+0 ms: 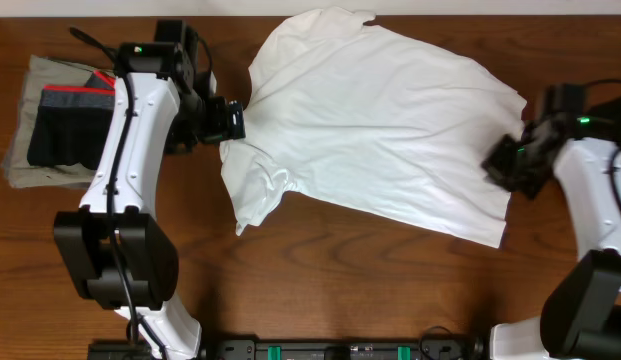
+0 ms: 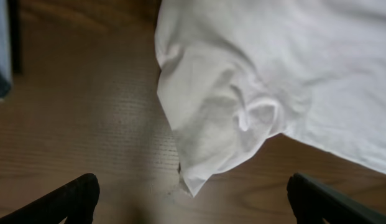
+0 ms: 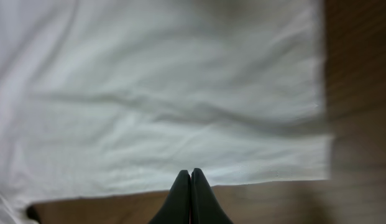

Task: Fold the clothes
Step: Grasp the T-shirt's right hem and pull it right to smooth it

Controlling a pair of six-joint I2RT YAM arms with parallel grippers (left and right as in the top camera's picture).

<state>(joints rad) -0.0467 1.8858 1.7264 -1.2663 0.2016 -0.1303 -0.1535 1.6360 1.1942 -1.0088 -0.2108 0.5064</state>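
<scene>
A large white T-shirt (image 1: 380,120) lies spread and wrinkled on the wooden table. Its left sleeve (image 1: 255,185) is bunched and points toward the front. My left gripper (image 1: 230,120) hovers at the shirt's left edge. In the left wrist view its jaws (image 2: 193,202) are wide open and empty, with the sleeve tip (image 2: 208,143) just ahead between them. My right gripper (image 1: 497,160) is at the shirt's right edge. In the right wrist view its fingers (image 3: 191,175) are shut together over the hem (image 3: 180,124), with no cloth seen between them. A plain black garment is partly in view at the far right.
A khaki-grey folded pile (image 1: 25,165) sits at the far left, with black shorts with a red-and-grey waistband (image 1: 65,130) on top. Bare wood (image 1: 370,280) lies in front of the shirt. The arm bases stand at the front edge.
</scene>
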